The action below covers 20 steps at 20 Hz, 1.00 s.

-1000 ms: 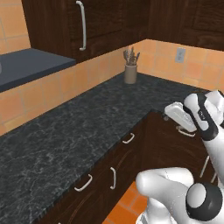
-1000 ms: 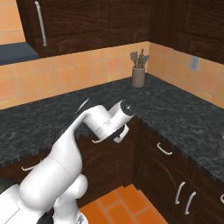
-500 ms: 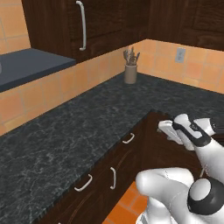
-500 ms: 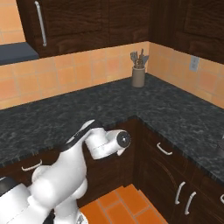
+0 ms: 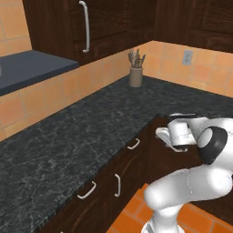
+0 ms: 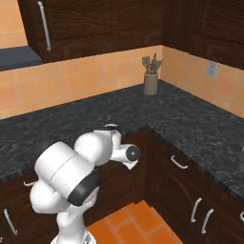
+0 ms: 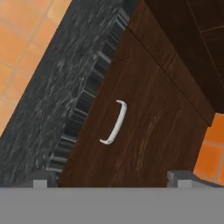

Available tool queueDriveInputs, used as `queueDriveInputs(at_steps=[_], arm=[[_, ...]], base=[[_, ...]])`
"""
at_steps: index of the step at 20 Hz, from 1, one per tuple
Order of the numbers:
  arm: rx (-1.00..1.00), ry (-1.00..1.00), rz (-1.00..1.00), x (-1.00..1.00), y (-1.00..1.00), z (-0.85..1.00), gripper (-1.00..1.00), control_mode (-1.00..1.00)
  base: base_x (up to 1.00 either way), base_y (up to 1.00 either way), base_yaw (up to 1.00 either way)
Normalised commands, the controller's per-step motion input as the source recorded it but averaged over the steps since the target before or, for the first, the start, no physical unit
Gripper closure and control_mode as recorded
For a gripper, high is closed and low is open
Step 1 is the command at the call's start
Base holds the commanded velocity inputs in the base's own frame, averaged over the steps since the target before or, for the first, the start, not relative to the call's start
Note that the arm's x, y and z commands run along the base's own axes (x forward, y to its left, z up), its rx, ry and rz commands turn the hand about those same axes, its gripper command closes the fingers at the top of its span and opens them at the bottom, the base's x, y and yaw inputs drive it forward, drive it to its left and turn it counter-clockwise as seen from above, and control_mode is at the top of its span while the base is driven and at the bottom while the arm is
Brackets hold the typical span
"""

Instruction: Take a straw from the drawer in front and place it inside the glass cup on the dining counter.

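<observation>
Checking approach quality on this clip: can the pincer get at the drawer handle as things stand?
Probably yes. In the hand view the drawer's silver handle lies dead ahead on the shut drawer front, nothing between it and the pincer fingertips.

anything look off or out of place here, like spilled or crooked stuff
Nothing stands out. The drawer is fully shut, its silver handle intact and centred ahead of the claw, whose open tips are apart from it. The utensil holder stands upright in the corner of the black counter, with no spill visible.
</observation>
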Motion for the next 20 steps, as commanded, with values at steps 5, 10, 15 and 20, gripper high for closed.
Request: queueDriveInputs(at_steps=[5, 10, 15, 20], arm=[[0.2, 0.0, 0.01, 0.37, -0.11, -0.27, -1.0, -1.0], [0.18, 0.01, 0.05, 0.09, 0.0, -0.14, -1.0, -1.0], [0.15, 0.14, 0.11, 0.32, 0.0, 0.0, -1.0, -1.0], [0.13, 0.08, 0.06, 0.42, 0.03, -0.04, -1.0, -1.0]], base=[[0.0, 0.0, 0.0], [0.0, 0.0, 0.0], [0.0, 0.0, 0.0], [0.0, 0.0, 0.0]])
